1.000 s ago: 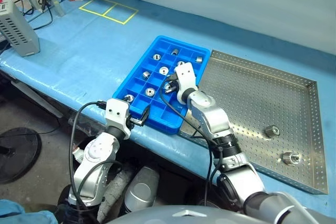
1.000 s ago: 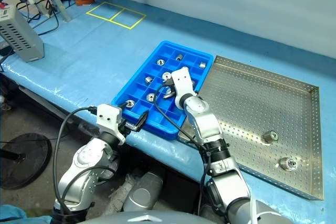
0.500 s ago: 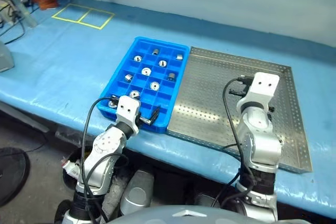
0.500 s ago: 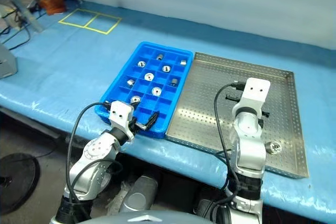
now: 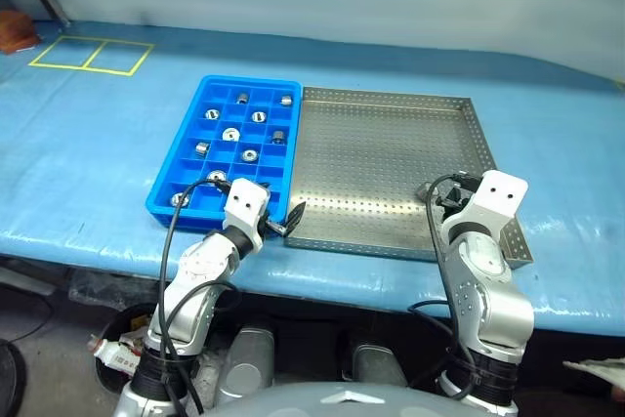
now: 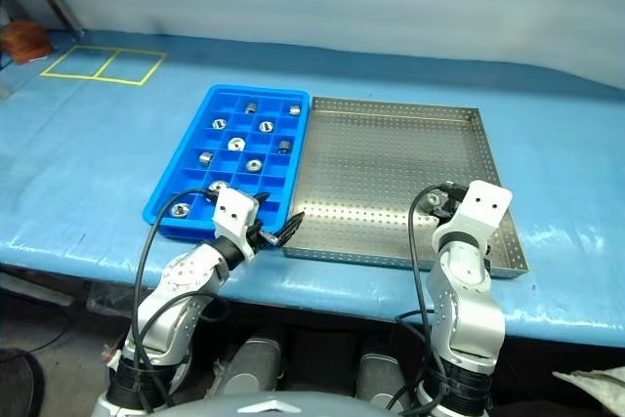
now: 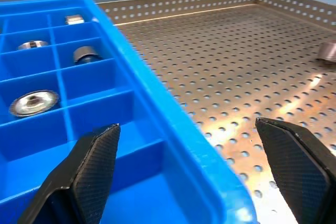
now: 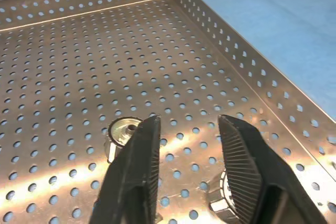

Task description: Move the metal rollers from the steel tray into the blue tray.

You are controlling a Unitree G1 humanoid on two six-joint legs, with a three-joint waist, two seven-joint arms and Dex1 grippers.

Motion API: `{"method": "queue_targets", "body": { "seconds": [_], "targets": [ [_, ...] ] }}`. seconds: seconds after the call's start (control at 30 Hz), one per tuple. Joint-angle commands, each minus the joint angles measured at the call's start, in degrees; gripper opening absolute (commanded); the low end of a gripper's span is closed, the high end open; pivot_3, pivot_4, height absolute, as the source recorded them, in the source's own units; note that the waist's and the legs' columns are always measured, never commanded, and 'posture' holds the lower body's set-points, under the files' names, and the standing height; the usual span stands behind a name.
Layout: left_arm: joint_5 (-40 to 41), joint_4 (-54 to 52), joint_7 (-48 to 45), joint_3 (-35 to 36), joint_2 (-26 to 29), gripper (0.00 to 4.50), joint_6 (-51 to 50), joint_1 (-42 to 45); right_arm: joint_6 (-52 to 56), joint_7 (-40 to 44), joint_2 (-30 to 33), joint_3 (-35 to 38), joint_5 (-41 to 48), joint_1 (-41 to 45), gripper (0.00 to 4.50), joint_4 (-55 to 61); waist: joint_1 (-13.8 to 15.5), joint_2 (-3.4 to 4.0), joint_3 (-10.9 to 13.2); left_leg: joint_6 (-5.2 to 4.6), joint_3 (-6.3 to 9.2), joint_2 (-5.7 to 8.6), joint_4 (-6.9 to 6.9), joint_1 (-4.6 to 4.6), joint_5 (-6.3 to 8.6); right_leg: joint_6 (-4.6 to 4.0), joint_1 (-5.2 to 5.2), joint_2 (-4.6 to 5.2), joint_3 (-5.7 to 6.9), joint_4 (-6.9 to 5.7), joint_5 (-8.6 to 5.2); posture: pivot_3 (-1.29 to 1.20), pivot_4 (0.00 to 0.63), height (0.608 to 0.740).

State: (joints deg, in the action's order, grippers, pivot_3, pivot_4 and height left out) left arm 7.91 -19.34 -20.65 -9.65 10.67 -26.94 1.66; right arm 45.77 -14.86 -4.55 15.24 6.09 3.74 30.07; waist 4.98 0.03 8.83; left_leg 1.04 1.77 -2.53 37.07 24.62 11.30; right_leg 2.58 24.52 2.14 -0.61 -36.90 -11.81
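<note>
The blue tray [image 5: 164, 186] lies left of the steel tray [image 5: 391, 124], their sides touching. Several metal rollers [image 5: 230, 134] sit in the blue tray's compartments. In the right wrist view my right gripper [image 8: 189, 124] hangs open low over the steel tray's near right corner, nothing between its fingers. One roller [image 8: 121, 131] lies just beyond one fingertip and a second [image 8: 216, 199] is half hidden behind the other finger. My left gripper [image 5: 283, 222] is wide open at the blue tray's near right corner, astride its rim [image 7: 173, 129]. Another roller [image 7: 328, 51] shows far off on the steel floor.
Both trays rest on a blue-covered table [image 5: 98, 173] whose front edge runs just under my hands. A yellow taped rectangle [image 5: 88, 53] marks the far left. A brown object [image 5: 15, 31] sits at the far left edge.
The camera has swung right. My right arm has drawn back from over the blue tray to the steel tray's near right corner. The left gripper stays at the blue tray's near edge.
</note>
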Motion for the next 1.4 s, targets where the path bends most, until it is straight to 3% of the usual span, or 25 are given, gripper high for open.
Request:
{"method": "queue_targets", "body": {
  "seconds": [0.03, 0.2, 0.47, 0.67, 0.93, 1.4],
  "targets": [
    [0.9, -0.7, -0.6, -0.8, -0.7, 4.5, 0.8, 1.7, 0.1, 0.2, -2.8, -0.7, 2.0, 0.6, 3.0, 2.2, -0.2, 0.01, 0.0, -0.02, 0.0, 0.0, 0.0, -0.01, -0.01, 0.0, 0.0, 0.0, 0.0, -0.02, 0.0, 0.19, 0.15, 0.74],
    [0.6, -0.8, -0.5, -0.9, -0.9, 4.5, 1.3, 1.5, 0.0, 0.6, -1.5, -1.9, 3.0, 1.5, 4.49, 1.5, -0.2, 0.01, 0.0, -0.08, -0.02, 0.03, 0.0, 0.02, -0.05, 0.01, -0.01, 0.01, -0.05, 0.0, 0.01, 0.2, 0.15, 0.74],
    [-1.1, -4.9, -5.6, -4.0, 4.2, 4.5, 6.2, 1.6, 0.2, 0.3, 0.6, -2.5, 1.4, 3.8, 4.49, -1.3, -0.3, -0.02, 0.0, -0.07, -0.02, 0.09, -0.16, 0.1, -0.04, 0.02, 0.04, 0.01, -0.1, 0.02, 0.02, 0.21, 0.15, 0.74],
    [7.5, -13.1, -12.6, -2.4, 8.7, 4.5, 0.7, 2.7, -0.3, 0.7, 1.0, -2.1, 1.1, 5.1, 4.49, -3.6, -1.1, -0.05, 0.0, -0.01, 0.01, 0.15, -0.72, 0.0, 0.0, 0.0, 0.12, -0.02, -0.18, 0.05, 0.02, 0.22, 0.15, 0.74],
    [12.0, -12.7, -4.8, 5.9, 3.5, 4.5, -0.3, 7.1, -3.5, 1.4, 1.6, -1.7, 0.8, 6.4, 4.49, -8.8, -1.1, -0.07, 0.0, -0.02, 0.15, 0.16, -0.98, -0.07, -0.01, -0.08, 0.1, -0.17, -0.2, 0.07, -0.04, 0.22, 0.15, 0.74],
    [10.6, -11.5, 0.1, 6.0, 2.9, 4.5, -0.6, 7.1, -3.5, 2.6, 1.6, -3.1, 1.0, 6.0, 4.49, -9.6, -1.2, -0.08, 0.1, -0.02, 0.17, 0.17, -0.97, -0.08, -0.01, -0.08, 0.09, -0.19, -0.23, 0.07, -0.03, 0.24, 0.15, 0.74]
  ]
}}
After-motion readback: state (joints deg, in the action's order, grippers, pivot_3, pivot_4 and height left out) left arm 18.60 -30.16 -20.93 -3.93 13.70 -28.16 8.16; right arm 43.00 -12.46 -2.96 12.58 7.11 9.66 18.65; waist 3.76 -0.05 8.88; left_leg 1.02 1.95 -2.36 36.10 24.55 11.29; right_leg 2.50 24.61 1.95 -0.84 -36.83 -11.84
